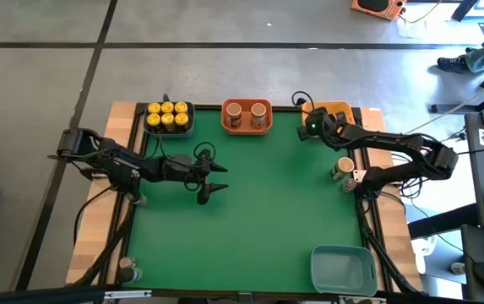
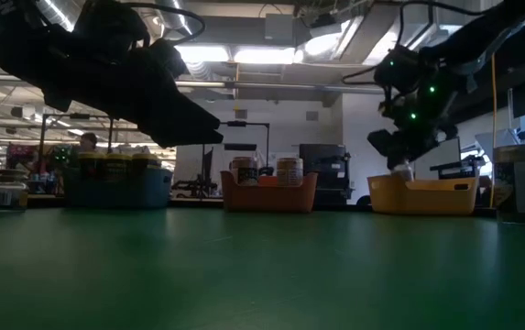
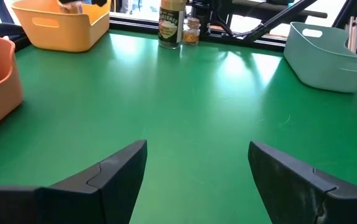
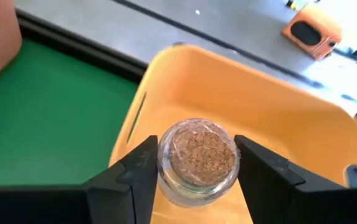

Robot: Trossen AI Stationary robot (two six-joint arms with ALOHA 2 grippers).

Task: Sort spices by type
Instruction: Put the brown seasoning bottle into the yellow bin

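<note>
- Nearest the right wrist camera, a small glass jar with a cork-like, grey-brown top sits clamped between the two dark fingers of the right gripper, held above the inside of the yellow bin.
- From above, the right gripper hangs over the yellow bin at the far right corner of the green table.
- At the far left corner, a blue bin holds six yellow-lidded jars.
- Between these two bins, an orange bin holds two wider tan-lidded jars.
- Near the right edge of the table, a tall tan-lidded jar stands just beside a small jar.
- At the near right corner lies a pale blue-grey bin.
- Over the left half of the table hovers the left gripper, jaws spread apart with nothing between them; its fingers frame bare green surface.
- In the level view, the left gripper hangs clear of the table.
</note>
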